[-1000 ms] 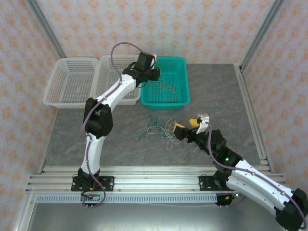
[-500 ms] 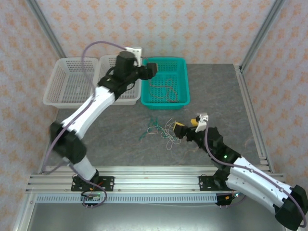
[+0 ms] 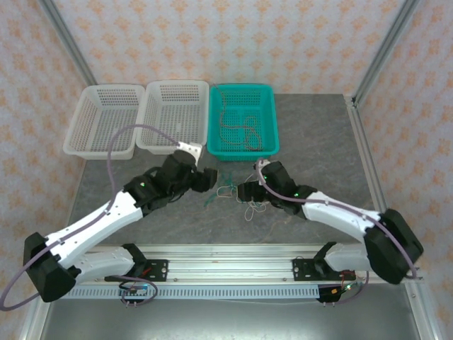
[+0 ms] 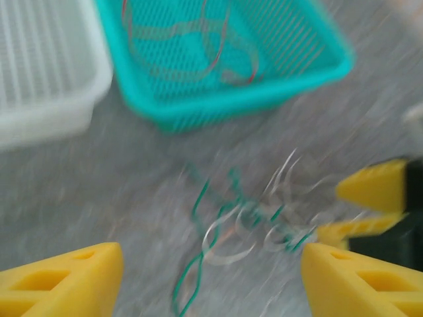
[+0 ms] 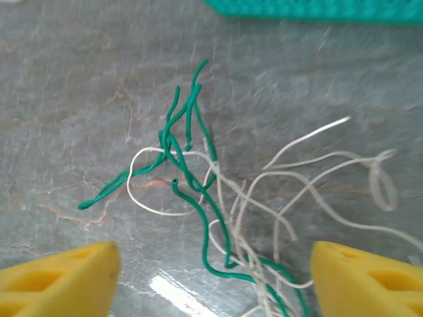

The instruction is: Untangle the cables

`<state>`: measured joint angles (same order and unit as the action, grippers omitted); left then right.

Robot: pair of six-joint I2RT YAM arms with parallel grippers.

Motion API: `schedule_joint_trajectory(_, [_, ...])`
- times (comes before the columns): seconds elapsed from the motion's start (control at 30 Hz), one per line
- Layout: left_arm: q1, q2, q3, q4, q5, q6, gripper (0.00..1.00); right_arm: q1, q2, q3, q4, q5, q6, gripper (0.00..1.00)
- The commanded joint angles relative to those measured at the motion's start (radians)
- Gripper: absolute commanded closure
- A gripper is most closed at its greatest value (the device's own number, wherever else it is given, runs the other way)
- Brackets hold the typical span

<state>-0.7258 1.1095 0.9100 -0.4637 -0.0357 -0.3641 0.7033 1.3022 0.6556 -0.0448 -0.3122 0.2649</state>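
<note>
A tangle of thin green cable [image 3: 211, 199] and white cable [image 3: 252, 210] lies on the grey table between my two grippers. My left gripper [image 3: 210, 180] is at its left side and my right gripper [image 3: 243, 191] at its right, both open, the right one low. In the left wrist view the green cable [image 4: 195, 263] and a white loop [image 4: 228, 254] lie ahead of the wide yellow fingers [image 4: 66, 277]. In the right wrist view green strands [image 5: 192, 173] and white strands [image 5: 310, 178] run between the open fingers [image 5: 370, 277], ungripped. A reddish-brown cable [image 3: 238, 127] lies in the teal basket [image 3: 270, 120].
Two white baskets [image 3: 105, 145] [image 3: 151, 131] stand side by side left of the teal one at the back. In the left wrist view the right gripper's yellow fingertips [image 4: 375, 188] are close on the right. A metal rail [image 3: 212, 255] borders the near table edge.
My left arm swung from the teal basket toward the tangle, leaving the reddish-brown cable in the basket. My right gripper moved down over the tangle.
</note>
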Motion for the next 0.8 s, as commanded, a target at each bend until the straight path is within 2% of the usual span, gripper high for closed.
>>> schedule_joint_trajectory(0.0, [-0.007, 0.044, -0.031, -0.068, -0.041, -0.061, 0.30, -0.001, 0.095, 0.065, 0.015, -0.089, -0.001, 0.28])
schedule_joint_trajectory(0.17, [-0.009, 0.231, 0.036, -0.129, 0.032, -0.017, 0.31, 0.008, 0.216, 0.115, 0.050, -0.103, 0.005, 0.28])
schedule_joint_trajectory(0.3, [-0.009, 0.329, 0.027, -0.113, 0.037, 0.014, 0.33, 0.012, 0.286, 0.136, 0.091, -0.102, 0.009, 0.35])
schedule_joint_trajectory(0.4, [-0.009, 0.391, 0.028, -0.089, 0.027, 0.017, 0.34, 0.013, 0.334, 0.176, 0.045, -0.055, 0.033, 0.39])
schedule_joint_trajectory(0.53, [-0.009, 0.456, 0.029, -0.067, 0.026, 0.011, 0.46, 0.013, 0.380, 0.206, 0.007, -0.048, 0.049, 0.48])
schedule_joint_trajectory(0.63, [-0.009, 0.474, 0.018, -0.049, 0.043, 0.008, 0.56, 0.013, 0.385, 0.202, -0.001, -0.030, 0.057, 0.62])
schedule_joint_trajectory(0.77, [-0.009, 0.499, 0.006, -0.023, 0.124, 0.018, 0.61, 0.013, 0.372, 0.186, 0.004, -0.006, 0.070, 0.70])
